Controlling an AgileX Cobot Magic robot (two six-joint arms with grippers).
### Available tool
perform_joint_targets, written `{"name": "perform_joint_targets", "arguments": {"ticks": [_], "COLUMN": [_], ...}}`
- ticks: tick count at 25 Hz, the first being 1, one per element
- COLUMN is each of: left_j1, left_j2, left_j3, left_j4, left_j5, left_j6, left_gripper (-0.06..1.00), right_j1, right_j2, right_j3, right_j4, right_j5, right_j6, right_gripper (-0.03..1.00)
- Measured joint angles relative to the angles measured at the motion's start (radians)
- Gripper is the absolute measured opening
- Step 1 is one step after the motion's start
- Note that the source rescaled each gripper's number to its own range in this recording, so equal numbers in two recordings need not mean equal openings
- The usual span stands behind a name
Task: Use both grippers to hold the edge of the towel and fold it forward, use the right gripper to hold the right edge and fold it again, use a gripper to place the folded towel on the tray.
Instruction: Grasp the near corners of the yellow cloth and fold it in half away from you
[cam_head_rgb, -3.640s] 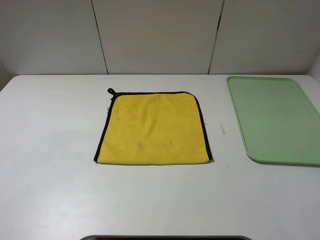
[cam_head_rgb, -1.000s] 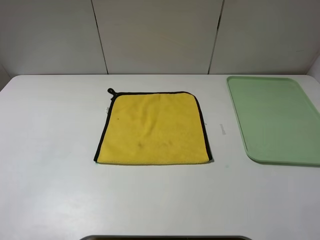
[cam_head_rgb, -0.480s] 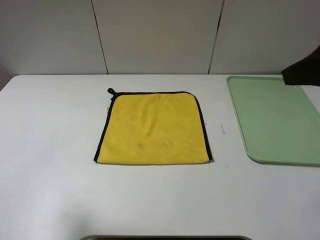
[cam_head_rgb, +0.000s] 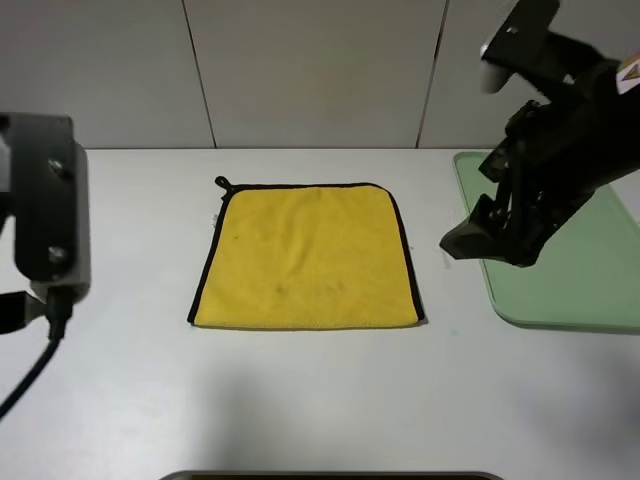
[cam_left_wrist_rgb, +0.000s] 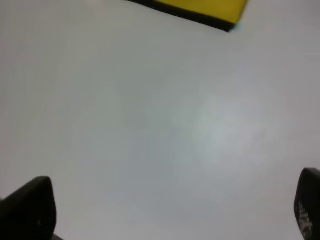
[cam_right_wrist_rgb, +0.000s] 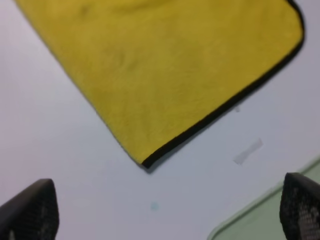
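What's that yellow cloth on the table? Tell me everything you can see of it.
The towel is a square yellow cloth, fuzzy like microfibre, with faint darker spots. Black trim runs along its far, left and right sides; the near edge is plain yellow. A small black loop sticks out at the far left corner. It lies flat, unfolded, touching only the white table.

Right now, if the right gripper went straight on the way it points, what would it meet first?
The right gripper would probably meet bare table just short of the towel's near right corner, ahead between its open fingers. Depth is unclear; it might catch that corner instead.
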Motion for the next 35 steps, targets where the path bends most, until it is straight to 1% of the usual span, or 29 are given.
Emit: {"name": "perform_joint_targets", "arguments": {"ticks": [2, 5, 7, 10, 13, 14, 15, 21, 25, 29, 35], "left_j1": [-0.004, 0.005, 0.030, 0.080, 0.124, 0.142, 0.142, 0.147, 0.148, 0.148, 0.148], "left_j2": [0.077, 0.163, 0.222, 0.307, 0.386, 0.432, 0.432, 0.518, 0.556, 0.579, 0.599], "left_j3": [0.049, 0.086, 0.094, 0.096, 0.096, 0.096, 0.096, 0.096, 0.096, 0.096, 0.096], "left_j4": [-0.006, -0.007, -0.011, -0.019, -0.022, -0.022, -0.022, -0.027, -0.027, -0.028, -0.032], "left_j5": [-0.035, -0.068, -0.099, -0.173, -0.254, -0.303, -0.303, -0.408, -0.448, -0.475, -0.489], "left_j6": [0.015, 0.032, 0.036, 0.053, 0.091, 0.110, 0.110, 0.138, 0.147, 0.163, 0.165], "left_gripper": [0.97, 0.97, 0.96, 0.96, 0.96, 0.96, 0.96, 0.96, 0.96, 0.96, 0.96], "right_j1": [0.032, 0.068, 0.077, 0.077, 0.077, 0.077, 0.077, 0.077, 0.077, 0.077, 0.077], "right_j2": [0.034, 0.085, 0.119, 0.168, 0.214, 0.243, 0.243, 0.356, 0.425, 0.470, 0.512], "right_j3": [0.000, -0.001, -0.001, -0.001, -0.001, -0.001, -0.001, -0.001, -0.001, -0.001, -0.002], "right_j4": [-0.041, -0.098, -0.123, -0.148, -0.156, -0.156, -0.156, -0.159, -0.167, -0.186, -0.200], "right_j5": [-0.018, -0.049, -0.063, -0.094, -0.129, -0.135, -0.135, -0.158, -0.181, -0.215, -0.250], "right_j6": [-0.002, -0.014, -0.033, -0.063, -0.121, -0.172, -0.172, -0.300, -0.355, -0.369, -0.397], "right_gripper": [1.00, 1.00, 1.00, 1.00, 1.00, 1.00, 1.00, 1.00, 1.00, 1.00, 1.00]}}
